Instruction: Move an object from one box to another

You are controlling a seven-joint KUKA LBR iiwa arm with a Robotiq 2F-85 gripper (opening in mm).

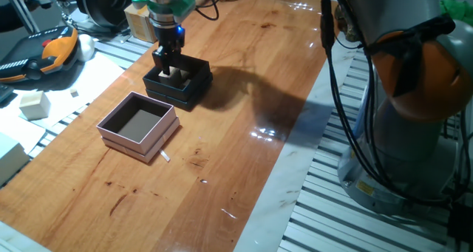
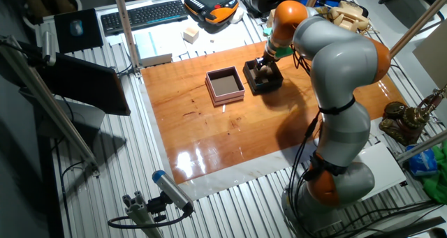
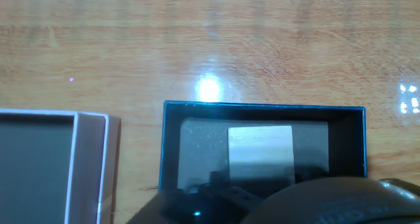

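Right under the gripper (image 1: 168, 64) (whether its fingers are open or shut cannot be told) a pale block (image 3: 260, 153) is seen inside the black box (image 1: 194, 89), with the pink box (image 1: 160, 137) placed just beside.

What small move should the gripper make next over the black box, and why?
Probably open the fingers fully to let go of the small pale square block and lift away. The gripper is already down inside the shallow black square box, at the block, while the shallow pale pink square box beside it looks empty. Whether the fingers already pinch the block cannot be told.
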